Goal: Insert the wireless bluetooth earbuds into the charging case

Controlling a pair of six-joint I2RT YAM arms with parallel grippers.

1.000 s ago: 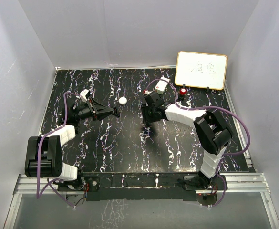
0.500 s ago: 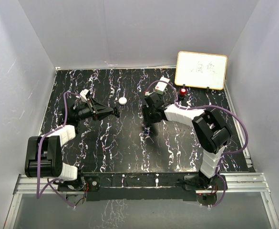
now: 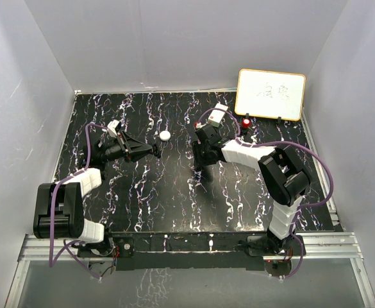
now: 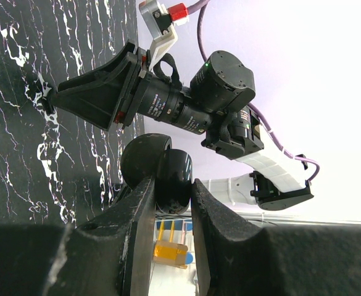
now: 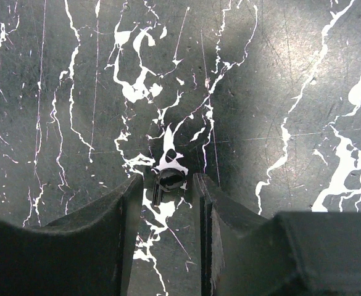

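Note:
My left gripper (image 3: 154, 150) is shut on a black round charging case (image 4: 174, 165) and holds it above the table at the left; the case is pinched between the two fingers (image 4: 137, 203). My right gripper (image 3: 202, 172) points down at the table's middle, open, with one finger on each side of a tiny black earbud (image 5: 168, 180) that lies on the marble top with a small gap to each finger. The earbud is too small to make out in the top view. The other earbuds are out of view.
A white round puck (image 3: 165, 136) lies on the table just behind the left gripper. A whiteboard (image 3: 270, 94) stands at the back right with a small red object (image 3: 246, 121) in front of it. White walls enclose the black marble table (image 3: 142, 199).
My right gripper has shifted slightly to the right over the table. The left arm and the case have not moved.

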